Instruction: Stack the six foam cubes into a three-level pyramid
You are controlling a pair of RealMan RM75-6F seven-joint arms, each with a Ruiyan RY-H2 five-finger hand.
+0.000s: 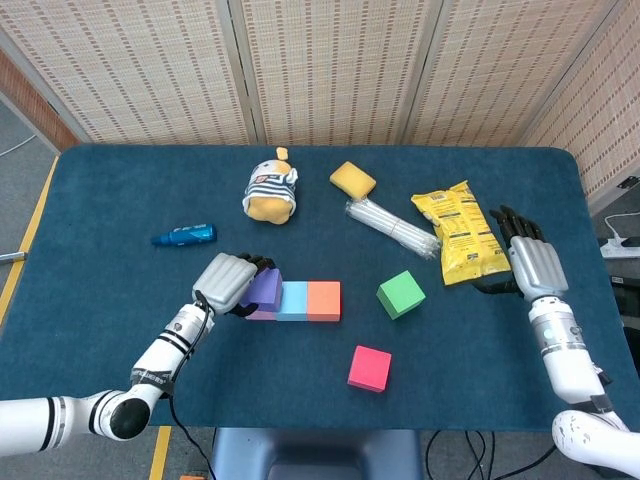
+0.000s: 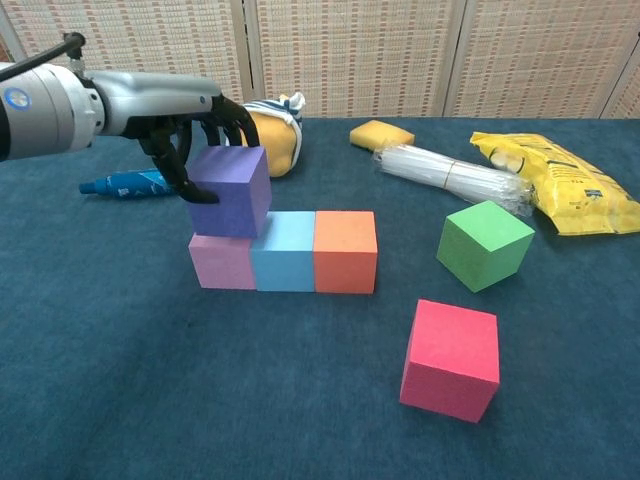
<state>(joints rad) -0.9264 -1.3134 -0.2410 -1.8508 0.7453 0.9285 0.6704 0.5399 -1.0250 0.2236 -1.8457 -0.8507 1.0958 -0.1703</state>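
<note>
Purple cube (image 2: pixel 229 190) atop pink cube (image 2: pixel 221 262)

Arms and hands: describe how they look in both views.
Both arms are white and silver tubes with black joint bands. The left hand and right hand have ribbed silver-grey backs and black fingers. A blue round mark sits on the left arm in the chest view.
</note>
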